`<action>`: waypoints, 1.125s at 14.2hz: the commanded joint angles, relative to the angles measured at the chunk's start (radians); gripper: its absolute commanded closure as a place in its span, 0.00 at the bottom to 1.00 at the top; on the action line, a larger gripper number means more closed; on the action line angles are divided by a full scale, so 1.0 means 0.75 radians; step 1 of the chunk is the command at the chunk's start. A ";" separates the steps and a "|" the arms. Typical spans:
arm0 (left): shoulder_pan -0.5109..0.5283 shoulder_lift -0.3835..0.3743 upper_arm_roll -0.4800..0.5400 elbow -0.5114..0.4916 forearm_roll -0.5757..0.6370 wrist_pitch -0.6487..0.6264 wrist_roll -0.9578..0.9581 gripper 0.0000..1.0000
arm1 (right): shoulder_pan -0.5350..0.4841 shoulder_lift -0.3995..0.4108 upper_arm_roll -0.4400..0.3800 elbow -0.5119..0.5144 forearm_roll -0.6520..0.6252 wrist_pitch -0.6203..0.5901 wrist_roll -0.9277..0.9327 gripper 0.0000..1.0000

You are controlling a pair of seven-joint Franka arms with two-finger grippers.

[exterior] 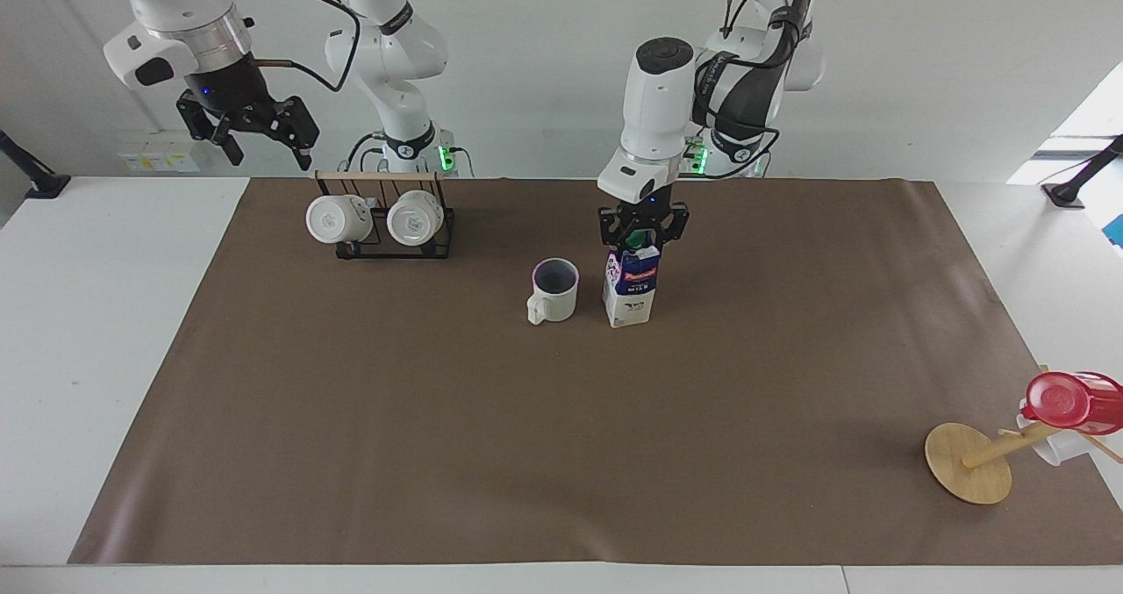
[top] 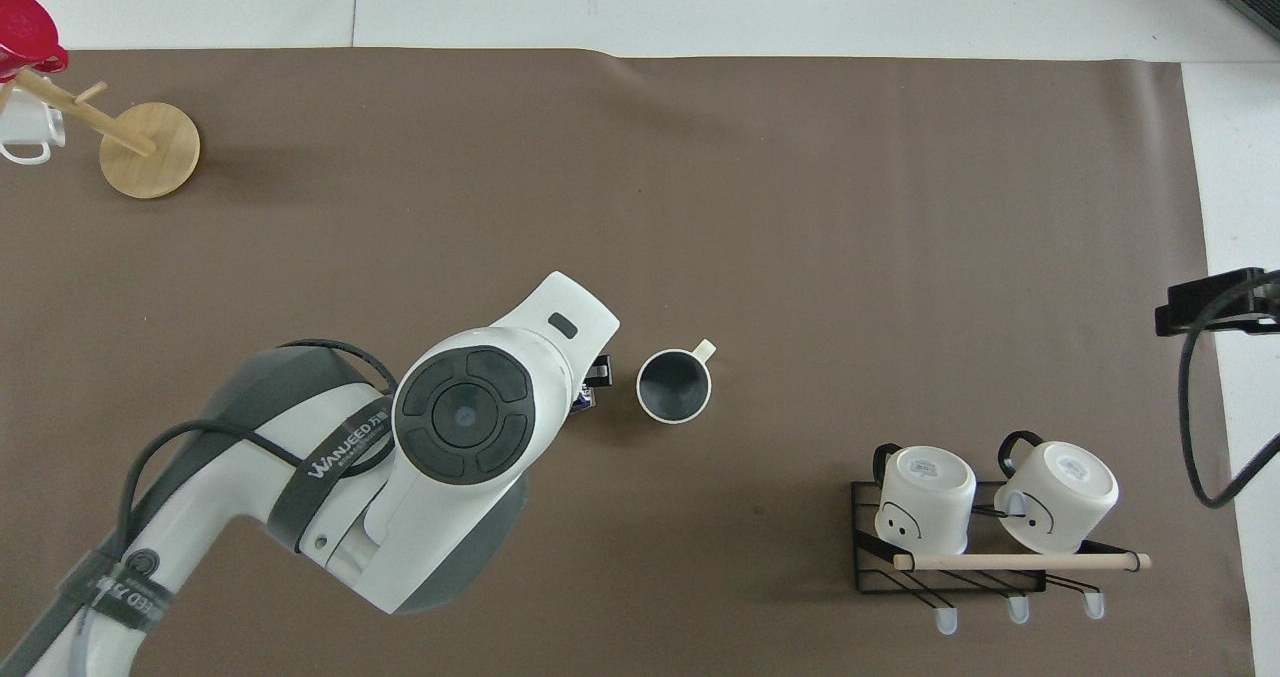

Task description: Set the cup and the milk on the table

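A: Where do things stand?

B: The tall white and dark-blue milk carton with the red band and green cap (exterior: 630, 289) stands upright on the brown mat of the large white counter (exterior: 105, 331), just beside the cream-white ceramic mug with the dark interior (exterior: 554, 289), toward the left arm's end. The mug sits upright, handle turned away from the robots. The left tool (exterior: 643, 236) is at the carton's top, around the cap; whether it pinches the carton or has let go I cannot tell.

A: So how should the release go?

B: My judgement: the carton looks settled, so spread the fingers fully, then rise straight up. Any sideways drift could tip a tall, narrow carton into the mug. From overhead the left arm hides nearly all of the carton, so trust the facing view.

A: And the other arm?

B: The right tool (exterior: 254, 127) waits spread, up near the black wire rack with two white mugs (exterior: 392, 219). The upright wooden stand carrying a red cup (exterior: 1066, 399) sits well apart.
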 commanded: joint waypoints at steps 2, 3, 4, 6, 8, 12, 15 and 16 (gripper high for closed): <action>-0.019 -0.015 0.018 0.054 0.019 -0.048 -0.012 0.00 | -0.004 -0.016 0.002 -0.015 -0.030 -0.015 -0.032 0.00; -0.013 -0.017 0.020 0.087 0.017 -0.069 -0.008 0.00 | -0.006 -0.020 0.002 -0.027 -0.030 -0.012 -0.030 0.00; -0.008 -0.019 0.022 0.120 0.017 -0.091 -0.008 0.00 | -0.006 -0.024 0.002 -0.030 -0.020 -0.010 -0.030 0.00; 0.002 -0.023 0.044 0.193 0.005 -0.185 0.005 0.00 | -0.014 -0.022 0.000 -0.026 -0.002 -0.012 -0.040 0.00; 0.071 -0.025 0.043 0.293 -0.030 -0.342 0.063 0.00 | -0.006 -0.030 0.002 -0.011 -0.002 -0.002 -0.036 0.00; 0.241 -0.035 0.045 0.479 -0.032 -0.631 0.415 0.00 | -0.008 -0.055 -0.004 -0.011 -0.002 -0.010 -0.036 0.00; 0.392 -0.041 0.049 0.537 -0.032 -0.740 0.591 0.00 | -0.008 -0.055 -0.002 -0.011 -0.002 -0.010 -0.036 0.00; 0.435 -0.050 0.049 0.551 -0.032 -0.762 0.662 0.00 | -0.008 -0.055 -0.002 -0.011 -0.002 -0.010 -0.036 0.00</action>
